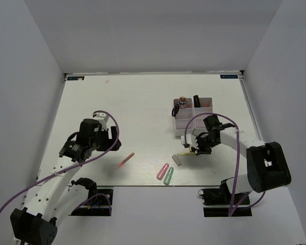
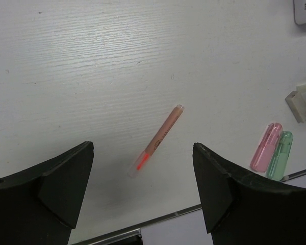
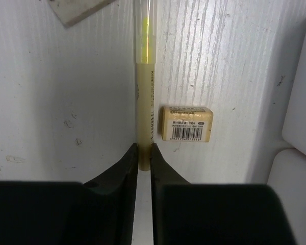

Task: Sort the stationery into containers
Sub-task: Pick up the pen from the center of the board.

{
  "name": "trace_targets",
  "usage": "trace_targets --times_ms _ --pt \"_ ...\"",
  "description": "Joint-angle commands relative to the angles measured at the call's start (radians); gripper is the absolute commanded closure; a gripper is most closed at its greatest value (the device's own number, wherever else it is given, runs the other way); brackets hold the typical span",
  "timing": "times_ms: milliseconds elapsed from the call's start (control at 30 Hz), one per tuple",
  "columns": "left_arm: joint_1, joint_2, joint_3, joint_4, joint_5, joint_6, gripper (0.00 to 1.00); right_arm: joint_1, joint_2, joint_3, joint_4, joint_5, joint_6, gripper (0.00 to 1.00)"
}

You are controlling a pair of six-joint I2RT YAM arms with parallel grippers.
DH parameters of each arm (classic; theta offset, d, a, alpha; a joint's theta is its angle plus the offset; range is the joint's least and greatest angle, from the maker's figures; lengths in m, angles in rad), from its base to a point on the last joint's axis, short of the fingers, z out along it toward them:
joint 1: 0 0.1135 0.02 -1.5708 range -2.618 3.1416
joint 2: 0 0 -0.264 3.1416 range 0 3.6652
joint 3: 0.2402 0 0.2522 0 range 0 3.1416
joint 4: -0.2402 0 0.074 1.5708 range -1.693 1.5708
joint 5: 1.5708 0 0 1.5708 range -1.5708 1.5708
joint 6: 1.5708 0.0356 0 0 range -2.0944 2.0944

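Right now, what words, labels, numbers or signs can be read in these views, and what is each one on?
Nothing is clear enough to quote.
Barcode label on the beige eraser: bars plus tiny print, too small to read.
Print along the yellow pen: blurred, unreadable.
Blue stickers at the far corners of the table: too small to read.
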Motion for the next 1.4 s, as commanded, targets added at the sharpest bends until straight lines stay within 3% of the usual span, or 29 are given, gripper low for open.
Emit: trace_targets --times_ms 0,33,100,800,1133,1367 --pt "0.006 -0.023 -0.003 0.004 0.0 0.007 0.12 0.011 0.035 -0.011 0.013 0.065 -0.002 0.89" --pt "0.006 -0.02 -0.003 0.007 -0.001 0.007 0.12 0.009 0.035 -0.01 0.007 0.068 -0.003 0.96" --pt "0.004 -0.02 -0.003 0.006 0.0 0.007 0.12 0.011 0.032 -0.013 -0.005 0.074 -0.002 1.0" --pt "0.006 -0.012 -0.006 0.007 -0.007 0.009 0.12 0.003 -0.237 0.112 -0.149 0.189 0.061 1.0" --pt "0.006 -0.012 -0.008 0.006 -0.007 0.007 0.12 0.005 -0.235 0.346 -0.206 0.303 0.084 1.0" --pt "0.004 -0.012 -0.009 0.004 -0.009 0.007 0.12 0.005 -0.195 0.403 -0.09 0.496 0.071 1.0"
